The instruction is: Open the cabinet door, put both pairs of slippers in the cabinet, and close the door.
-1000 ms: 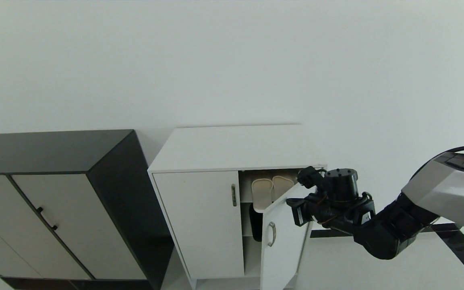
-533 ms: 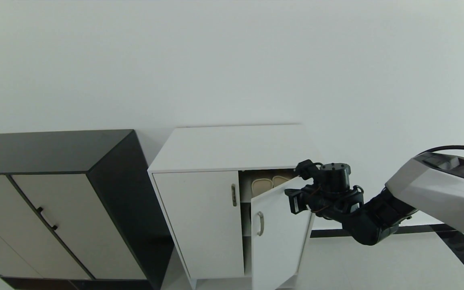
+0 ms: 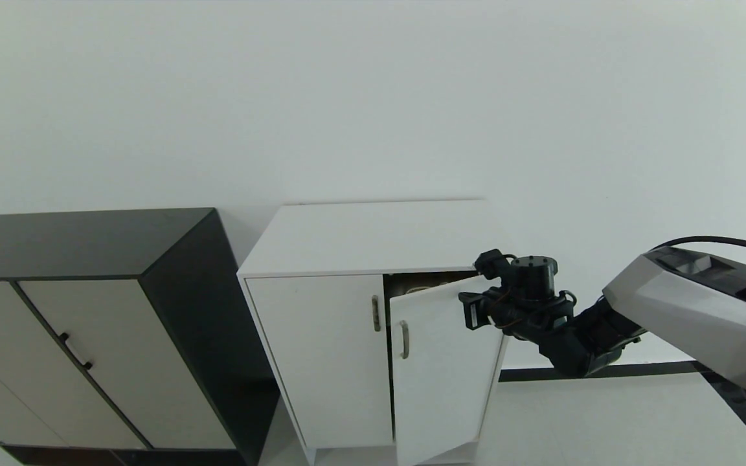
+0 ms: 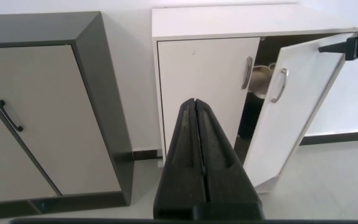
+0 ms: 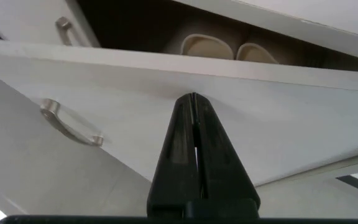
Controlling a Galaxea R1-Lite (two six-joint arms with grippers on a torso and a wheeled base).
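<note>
Resting closed against the ajar cabinet door [image 3: 441,362] near its top edge, the right gripper [image 5: 194,97] holds nothing; its wrist view reveals beige slippers [image 5: 207,45] inside; left gripper [image 4: 194,102] closed, well apart

Head view looks down at cabinet [image 3: 373,236], left wrist farther back, right wrist against door [image 5: 278,124]

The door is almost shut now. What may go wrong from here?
1. The shut right tool seems to meet the door with its tip alone, on the smooth face, far from the handle. It may slide off and leave a gap.
2. The slippers lie near the front of the cabinet. The door might catch their heels and stay ajar.
</note>
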